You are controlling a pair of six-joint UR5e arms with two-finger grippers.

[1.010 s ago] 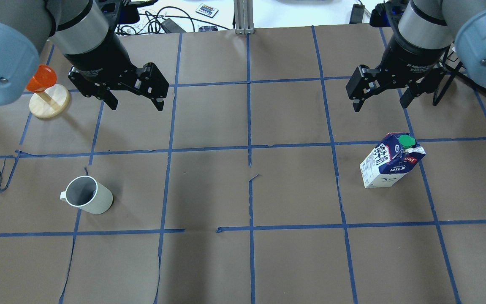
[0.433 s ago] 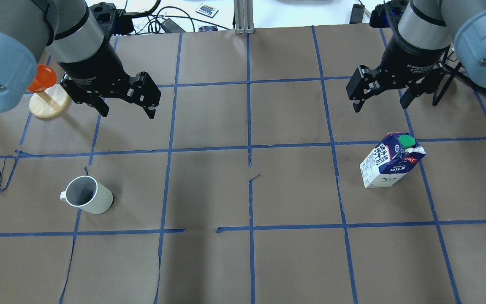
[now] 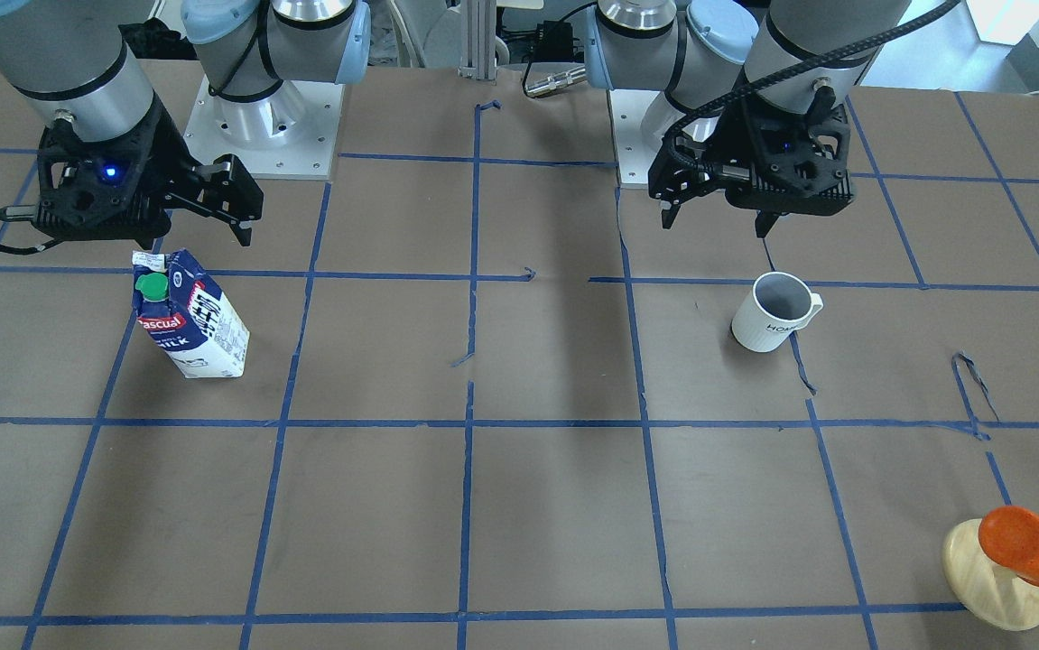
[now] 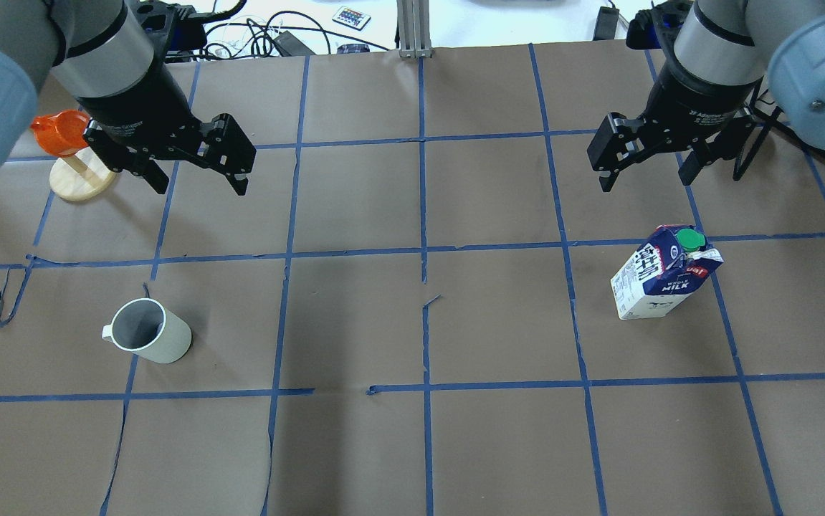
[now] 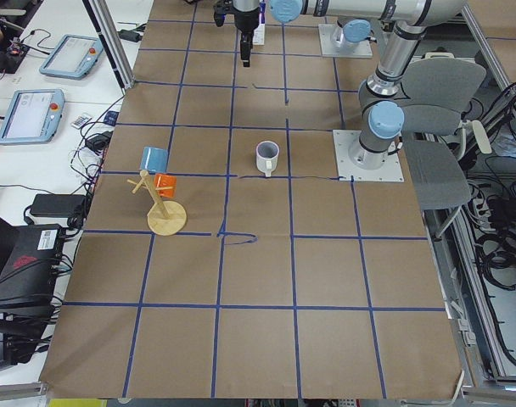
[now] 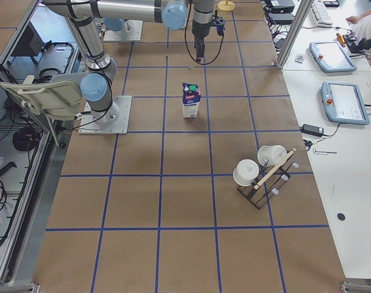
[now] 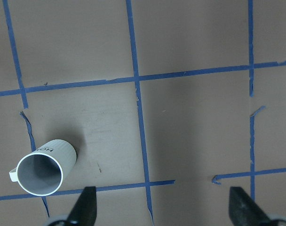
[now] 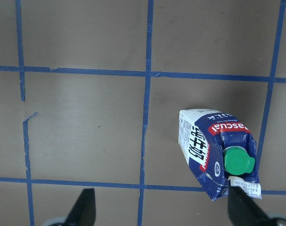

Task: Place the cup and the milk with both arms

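The cup (image 4: 150, 333), a white mug with a grey inside, stands upright on the table's left half; it also shows in the front view (image 3: 772, 311) and the left wrist view (image 7: 42, 167). My left gripper (image 4: 199, 188) is open and empty, high above the table, beyond the cup and slightly to its right. The milk (image 4: 663, 272), a blue and white carton with a green cap, stands on the right half; it also shows in the right wrist view (image 8: 218, 153). My right gripper (image 4: 646, 182) is open and empty, above and beyond the milk.
A wooden stand (image 4: 82, 179) with an orange cup (image 4: 61, 132) is at the far left, close to my left arm. A rack with white cups (image 6: 262, 174) stands past the milk towards the table's right end. Blue tape lines grid the brown table (image 4: 426, 322).
My left gripper has moved left and a little away from the cup's side, towards the wooden stand. The right gripper, cup and milk have not visibly moved.
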